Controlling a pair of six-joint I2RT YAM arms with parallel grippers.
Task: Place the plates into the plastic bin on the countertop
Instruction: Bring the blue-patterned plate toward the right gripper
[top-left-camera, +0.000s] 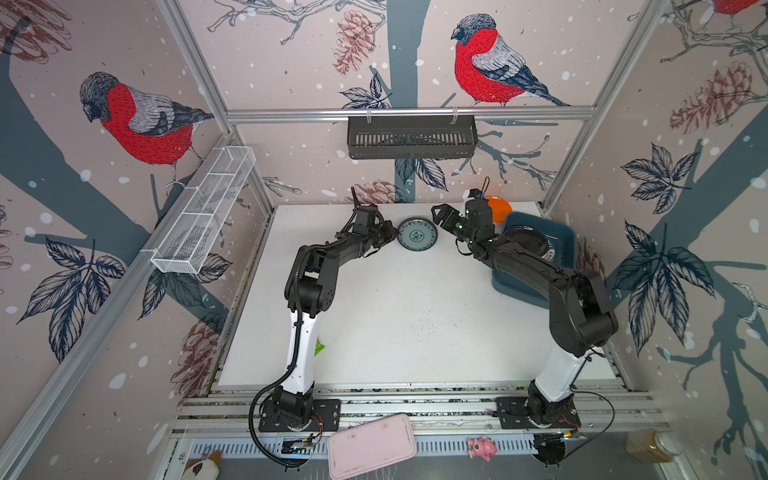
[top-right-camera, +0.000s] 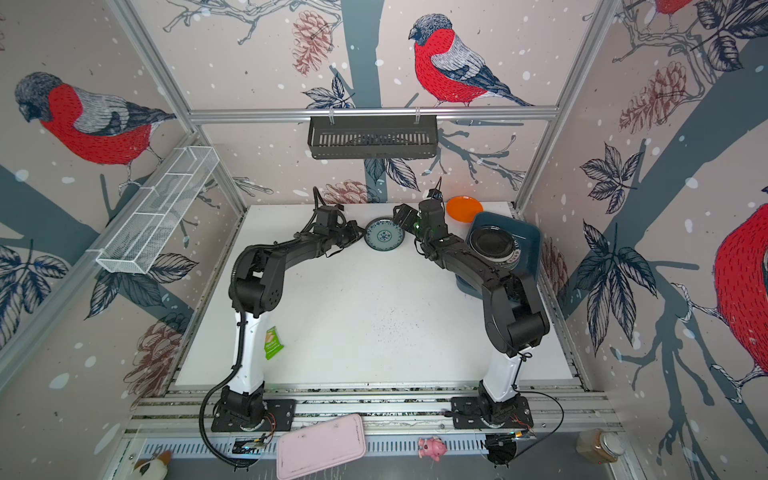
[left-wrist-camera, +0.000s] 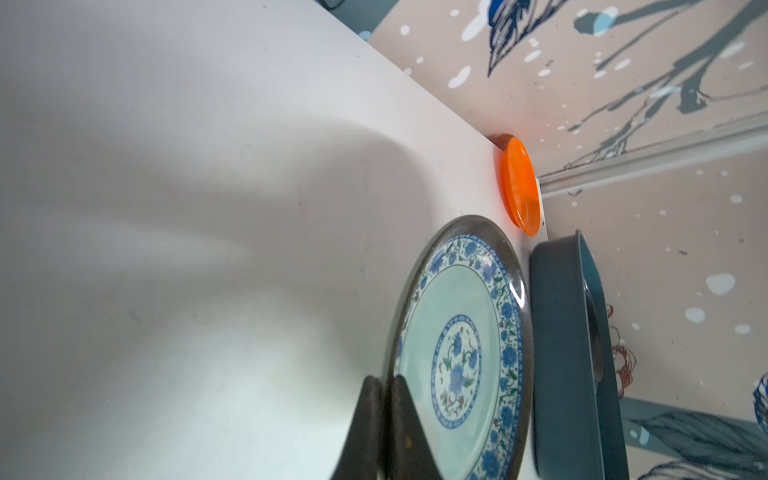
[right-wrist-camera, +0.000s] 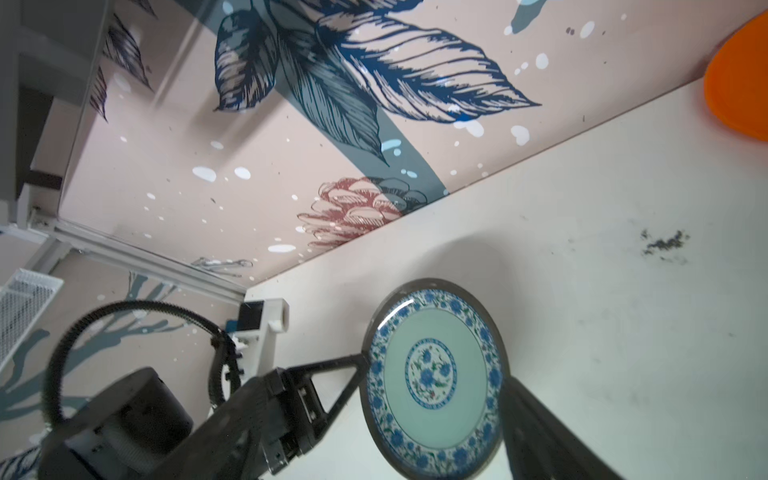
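Toward the rear middle of the countertop (top-left-camera: 395, 316) we find the teal-patterned plate (top-left-camera: 417, 234), face up. Being round, it offers no long axis to report. We note a pale green well, a blue floral band and a dark rim. The left gripper (top-left-camera: 392, 237) pinches its left edge, fingers (left-wrist-camera: 368, 424) pressed onto the rim. The right gripper (top-left-camera: 441, 217) stands just beside the opposite edge, jaws spread, holding nothing. The plastic bin (top-left-camera: 562, 239) sits apart to the right with a black plate (top-left-camera: 527, 242) inside. We see an orange plate (top-left-camera: 500, 208) behind it.
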